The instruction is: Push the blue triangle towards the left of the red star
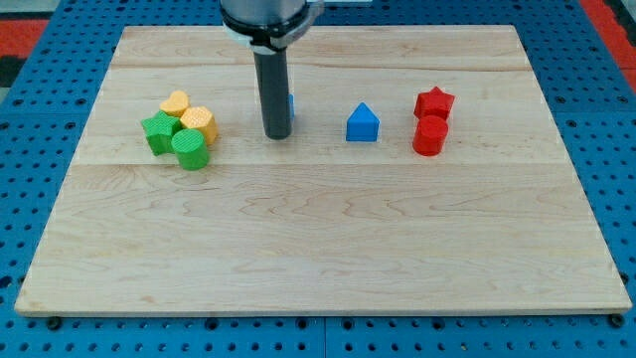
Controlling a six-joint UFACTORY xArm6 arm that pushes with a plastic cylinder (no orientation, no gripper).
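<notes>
No writing or brand shows on the wooden table point(328, 229). The arm carries no jaws, only a dark rod whose end, my tip point(277, 135), rests on the table, grasping nothing; a sliver of a blue block point(290, 103) peeks out just behind it, shape unclear. The blue triangle point(363, 124), house-like in outline, sits well to the view's right of my tip, left of the red star point(434, 101), apart from it. A red cylinder point(429, 137) touches the star; yellow and green blocks cluster at left
</notes>
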